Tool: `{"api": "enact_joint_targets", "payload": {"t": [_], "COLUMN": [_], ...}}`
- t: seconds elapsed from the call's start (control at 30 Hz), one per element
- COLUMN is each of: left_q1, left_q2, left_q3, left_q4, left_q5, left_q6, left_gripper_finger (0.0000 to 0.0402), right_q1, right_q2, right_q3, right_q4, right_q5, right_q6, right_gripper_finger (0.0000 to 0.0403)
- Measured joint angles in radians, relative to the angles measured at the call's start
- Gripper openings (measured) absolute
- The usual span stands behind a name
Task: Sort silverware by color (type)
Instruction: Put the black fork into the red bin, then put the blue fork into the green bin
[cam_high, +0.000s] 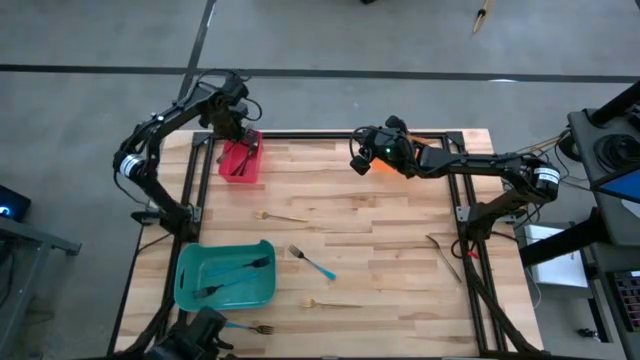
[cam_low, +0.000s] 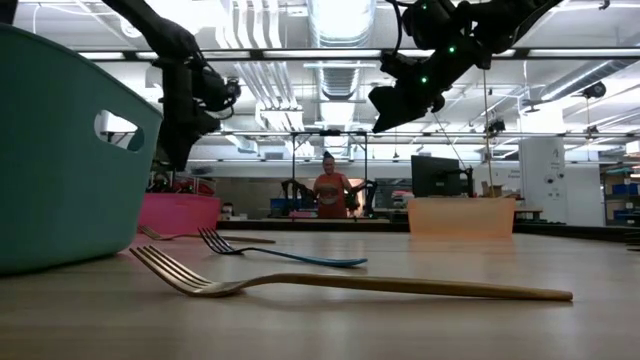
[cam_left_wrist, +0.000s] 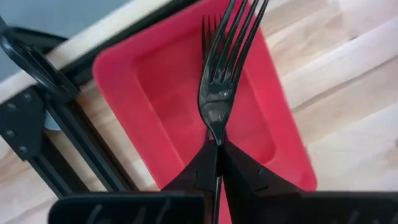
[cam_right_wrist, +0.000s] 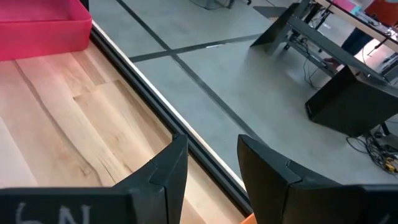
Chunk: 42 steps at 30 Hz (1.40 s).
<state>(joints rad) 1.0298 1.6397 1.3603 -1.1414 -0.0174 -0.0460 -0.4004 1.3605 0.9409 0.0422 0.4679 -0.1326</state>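
Your left gripper (cam_left_wrist: 217, 163) is clamped on a dark grey fork (cam_left_wrist: 219, 93), held tines-out directly above the red bin (cam_high: 240, 160) at the table's far left corner. Your right gripper (cam_right_wrist: 211, 163) hangs with its fingers apart and nothing between them, above the orange bin (cam_low: 460, 216), well to the right of the red bin. Nearer you than the red bin, a gold fork (cam_high: 280, 216) lies on the wood; beyond it sit a blue-handled fork (cam_high: 312, 262) and the teal bin (cam_high: 192, 290), which seems to hold two forks.
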Motion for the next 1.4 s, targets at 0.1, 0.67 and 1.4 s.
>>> {"api": "enact_joint_targets", "payload": {"t": [0.1, 0.67, 1.4], "left_q1": [0.0, 0.0, -0.05], "left_q2": [0.019, 0.145, 0.102], "left_q3": [-0.015, -0.036, -0.046], "left_q4": [-0.004, 0.027, 0.056], "left_q5": [0.0, -0.009, -0.014], "left_q6": [-0.006, -0.035, -0.025], "left_gripper_finger": [0.0, 0.0, 0.0033], "right_q1": [0.0, 0.0, 0.0], "right_q2": [0.0, 0.0, 0.0], "right_q3": [0.0, 0.0, 0.0], "right_q4": [0.0, 0.0, -0.005], "right_q5": [0.0, 0.0, 0.0], "right_q6": [-0.002, -0.003, -0.006], "right_gripper_finger": [0.013, 0.013, 0.013]}}
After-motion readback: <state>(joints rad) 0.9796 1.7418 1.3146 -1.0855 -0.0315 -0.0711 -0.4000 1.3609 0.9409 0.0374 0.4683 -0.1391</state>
